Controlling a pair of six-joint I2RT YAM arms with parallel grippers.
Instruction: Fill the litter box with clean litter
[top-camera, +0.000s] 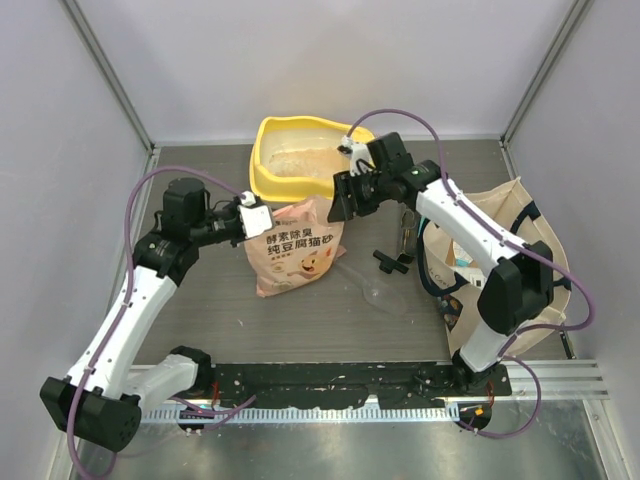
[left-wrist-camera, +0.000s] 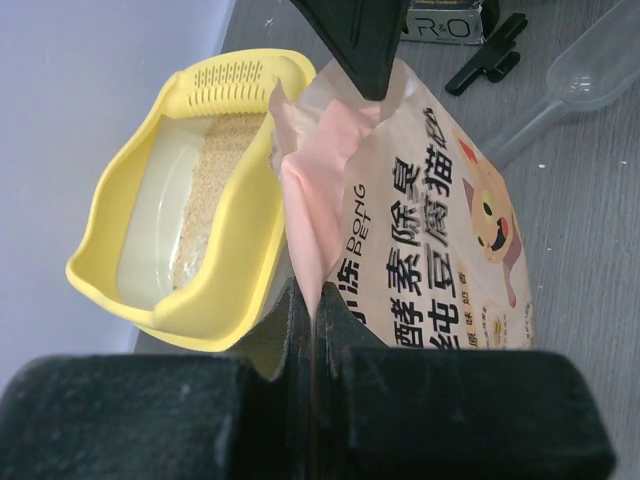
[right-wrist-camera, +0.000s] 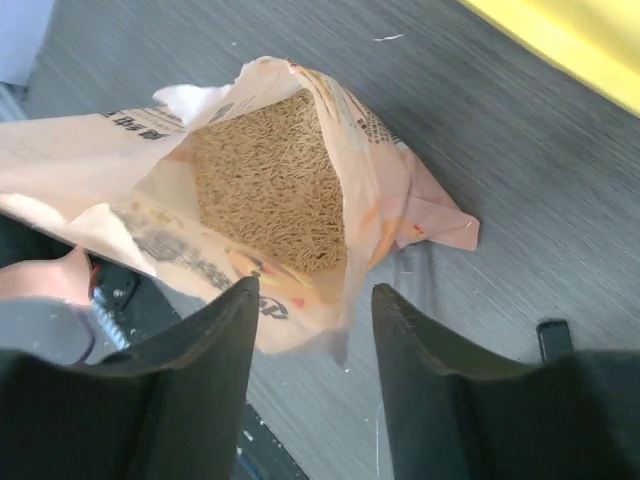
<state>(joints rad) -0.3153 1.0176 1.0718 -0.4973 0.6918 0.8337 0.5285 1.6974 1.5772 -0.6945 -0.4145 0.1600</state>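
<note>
**Two grippers at one bag, box only partly filled**

Some clean litter (left-wrist-camera: 205, 200) lies as a pale strip along one side of the litter box (top-camera: 262, 170), at the upper centre of the top view. The rest of its floor shows bare, so I judge the filling far from done. Just below the box stands the peach bag (top-camera: 295, 250), its mouth open and granules showing inside. The left gripper (left-wrist-camera: 315, 320) is pinched tight on the bag's side edge, probably to keep it upright and the mouth spread. The right gripper (right-wrist-camera: 315, 300) hangs over the opposite lip with its jaws apart, gripping nothing, and has just let go of that edge. The left arm (top-camera: 130, 310) reaches in from the lower left. The right arm (top-camera: 470, 230) arches over from the lower right, wrist bent down.
</note>
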